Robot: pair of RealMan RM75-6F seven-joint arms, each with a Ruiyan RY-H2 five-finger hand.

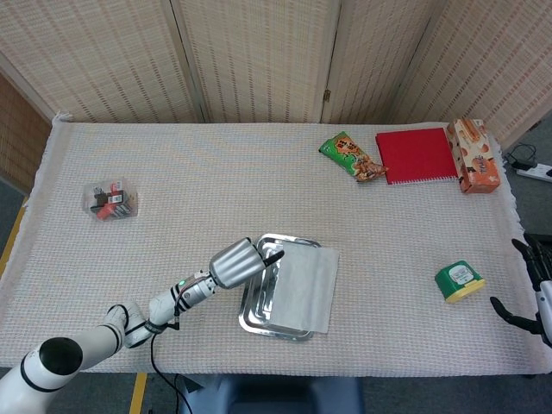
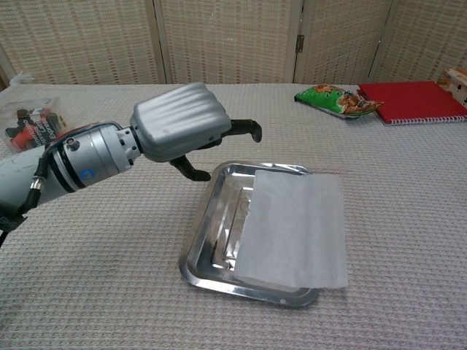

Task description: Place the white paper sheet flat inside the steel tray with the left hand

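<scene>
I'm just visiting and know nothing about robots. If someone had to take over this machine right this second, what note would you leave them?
Left hand: holds nothing, fingers apart, hovering over the table just left of the steel tray.
Right hand: at the table's right edge, holding nothing, fingers spread.
White paper sheet: lies released on the tray but off-centre. It covers the tray's right part, its right edge overhangs the rim, and the tray's left part is bare.
Done: sheet delivered to the tray and let go.
Left: it probably needs nudging leftward with the left hand so that it sits flat inside the rim.
</scene>
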